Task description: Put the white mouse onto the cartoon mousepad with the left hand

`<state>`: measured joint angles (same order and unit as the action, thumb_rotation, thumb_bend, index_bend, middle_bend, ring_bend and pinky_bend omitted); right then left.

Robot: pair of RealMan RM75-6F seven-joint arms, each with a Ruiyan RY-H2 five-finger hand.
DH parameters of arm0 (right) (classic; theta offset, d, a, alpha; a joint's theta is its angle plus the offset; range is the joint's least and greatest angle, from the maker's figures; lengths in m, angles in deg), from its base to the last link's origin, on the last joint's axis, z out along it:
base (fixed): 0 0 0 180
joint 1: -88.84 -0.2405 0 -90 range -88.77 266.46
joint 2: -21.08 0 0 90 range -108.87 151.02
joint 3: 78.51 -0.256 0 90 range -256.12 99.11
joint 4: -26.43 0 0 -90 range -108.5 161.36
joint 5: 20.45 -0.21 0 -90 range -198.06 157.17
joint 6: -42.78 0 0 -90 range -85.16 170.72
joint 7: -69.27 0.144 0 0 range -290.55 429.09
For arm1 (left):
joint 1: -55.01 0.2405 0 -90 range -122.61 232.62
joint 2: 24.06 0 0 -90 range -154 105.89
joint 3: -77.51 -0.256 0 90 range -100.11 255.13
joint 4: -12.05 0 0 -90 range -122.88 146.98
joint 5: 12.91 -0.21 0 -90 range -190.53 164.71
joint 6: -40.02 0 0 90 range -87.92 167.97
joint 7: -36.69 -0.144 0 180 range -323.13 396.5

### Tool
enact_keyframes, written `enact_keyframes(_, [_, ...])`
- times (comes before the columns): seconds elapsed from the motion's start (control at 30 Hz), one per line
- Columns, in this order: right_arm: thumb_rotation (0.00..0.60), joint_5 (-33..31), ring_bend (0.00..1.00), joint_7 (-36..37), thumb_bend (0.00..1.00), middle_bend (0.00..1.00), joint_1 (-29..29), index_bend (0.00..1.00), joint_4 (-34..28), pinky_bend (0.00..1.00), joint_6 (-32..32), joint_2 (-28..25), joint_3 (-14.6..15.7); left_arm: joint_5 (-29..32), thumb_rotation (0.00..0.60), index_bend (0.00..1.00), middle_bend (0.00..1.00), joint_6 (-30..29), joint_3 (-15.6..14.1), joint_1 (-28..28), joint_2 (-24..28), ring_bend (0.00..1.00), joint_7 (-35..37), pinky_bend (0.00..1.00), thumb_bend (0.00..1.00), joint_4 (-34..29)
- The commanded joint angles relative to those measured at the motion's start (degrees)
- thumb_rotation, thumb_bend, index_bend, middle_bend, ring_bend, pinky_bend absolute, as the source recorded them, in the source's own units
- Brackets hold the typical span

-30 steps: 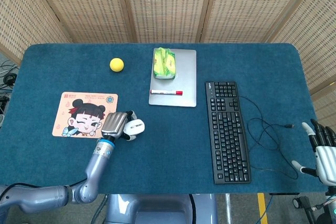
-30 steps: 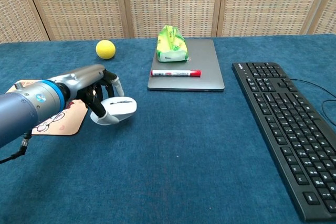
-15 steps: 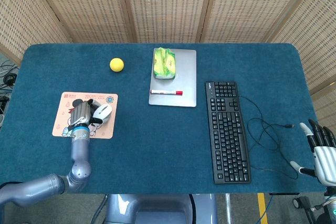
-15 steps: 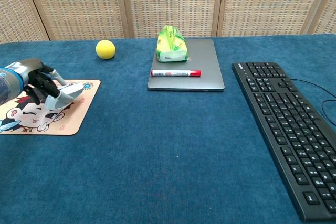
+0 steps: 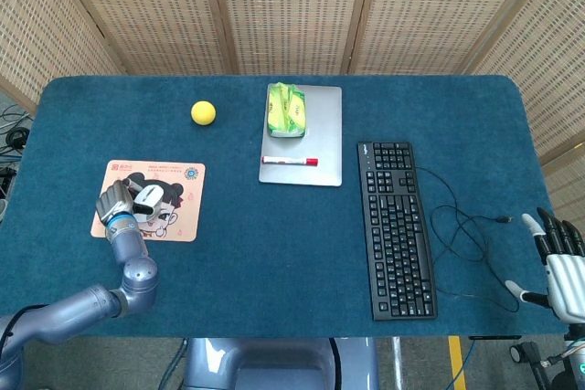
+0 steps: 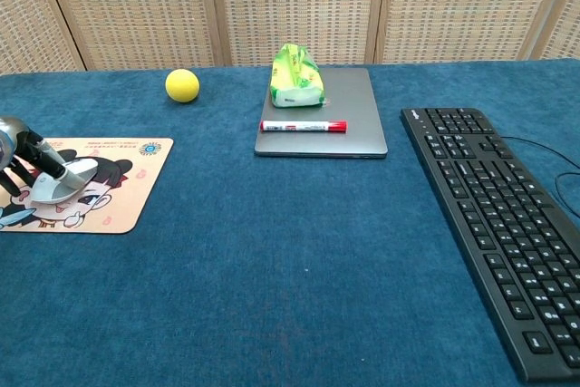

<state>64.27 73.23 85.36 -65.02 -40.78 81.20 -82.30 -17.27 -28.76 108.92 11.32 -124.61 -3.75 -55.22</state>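
The white mouse (image 5: 146, 201) (image 6: 62, 180) is over the middle of the cartoon mousepad (image 5: 178, 178) (image 6: 127, 189), which lies at the table's left. My left hand (image 5: 117, 200) (image 6: 20, 162) holds the mouse from its left side, fingers wrapped around it. Whether the mouse rests on the pad or hangs just above it I cannot tell. My right hand (image 5: 559, 260) hangs beyond the table's front right corner, fingers spread, holding nothing.
A yellow ball (image 5: 203, 112) lies behind the pad. A closed laptop (image 5: 322, 148) at centre carries a green packet (image 5: 286, 109) and a red-capped marker (image 5: 289, 161). A black keyboard (image 5: 394, 226) with its loose cable (image 5: 466, 230) is on the right.
My left hand carried the white mouse leftward from the bare cloth right of the pad onto the pad's middle. The right hand stayed still.
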Motion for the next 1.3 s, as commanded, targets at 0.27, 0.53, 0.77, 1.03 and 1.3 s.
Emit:
enact_keyframes(0.27, [0.600,0.1,0.00,-0.4,0.00,0.00,-0.1,0.00,-0.2,0.00,0.2,0.0,0.1,-3.6,0.600,0.00,0.00,0.5,1.1,1.4,1.7,0.00,3.1,0.04,0.00,-5.4])
enact_keyframes(0.53, [0.600,0.6,0.00,-1.1,0.00,0.00,0.1,0.00,-0.7,0.00,-0.2,0.0,0.4,-5.3,0.600,0.00,0.00,-0.5,1.3,4.2,8.2,0.00,3.7,0.00,0.00,-16.4])
enact_keyframes(0.77, [0.600,0.8,0.00,-1.3,0.00,0.00,0.1,0.00,-0.9,0.00,-0.2,0.0,0.5,-13.7,0.600,0.00,0.00,1.6,1.0,9.8,19.5,0.00,9.1,0.00,0.00,-29.1])
enact_keyframes(1.03, [0.600,1.0,0.00,-2.1,0.00,0.00,0.1,0.00,-1.2,0.00,-0.4,0.2,0.7,-57.2,0.600,0.00,0.00,6.3,-7.5,23.3,30.2,0.00,36.9,0.00,0.00,-31.2])
enact_keyframes(1.3, [0.600,1.2,0.00,-3.2,0.00,0.00,0.4,0.00,-1.3,0.00,-1.4,0.7,0.5,-78.2,0.600,0.00,0.00,-2.6,-18.8,31.3,33.8,0.00,52.7,0.00,0.00,-23.7])
